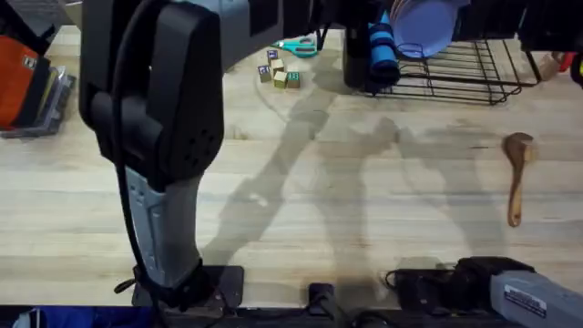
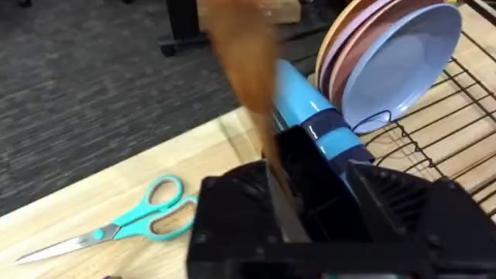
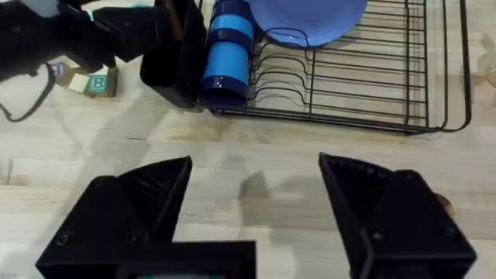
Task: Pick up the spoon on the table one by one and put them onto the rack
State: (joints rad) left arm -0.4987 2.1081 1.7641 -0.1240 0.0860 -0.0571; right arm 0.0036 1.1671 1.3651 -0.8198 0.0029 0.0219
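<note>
So my left gripper is letting go of one spoon, handle pointing down right over the rack's black utensil holder, while my right gripper hangs wide open, empty.

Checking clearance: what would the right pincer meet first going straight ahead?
Probably the rack: its wire front edge lies straight ahead of the open right pincer, beyond bare table. Depth is unclear.

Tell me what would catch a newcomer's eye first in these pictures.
Probably the left gripper letting go of a wooden spoon over the black utensil holder at the rack's end, beside a blue cup. Next, the second spoon lying alone on the table toward the right, and the pastel plates standing in the rack.
</note>
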